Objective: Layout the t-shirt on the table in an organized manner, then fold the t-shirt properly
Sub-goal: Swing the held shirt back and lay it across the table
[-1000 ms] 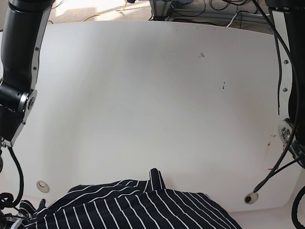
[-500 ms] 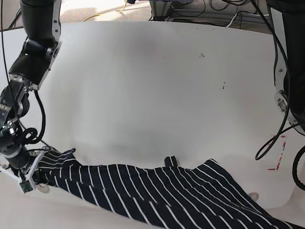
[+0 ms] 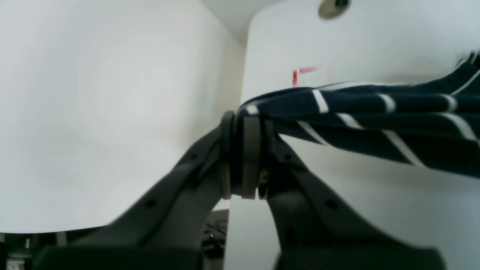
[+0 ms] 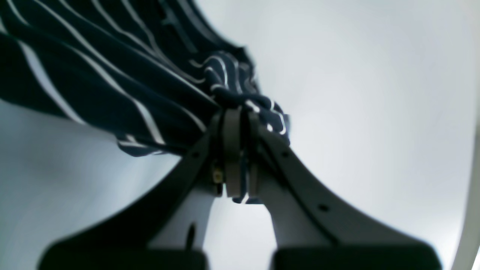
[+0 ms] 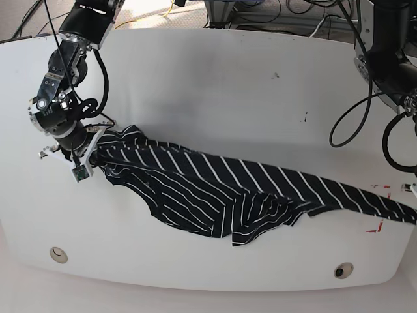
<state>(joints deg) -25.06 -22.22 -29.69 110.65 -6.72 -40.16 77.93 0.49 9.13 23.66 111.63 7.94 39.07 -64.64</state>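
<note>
Bright, even daylight is washing over the white table (image 5: 215, 98), and the close views are coming out soft.
Sun is spilling onto the floor past the far edge; the t-shirt (image 5: 215, 189) is throwing only faint shadow. The overhead view is bowing at its edges. Both wrist views are blurring, the right one tinting bluish, the dark finger bases smearing along the bottom.

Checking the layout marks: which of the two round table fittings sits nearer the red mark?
The fitting at the table's near edge on the base view's right, just below the red mark; the other fitting lies far across.
</note>
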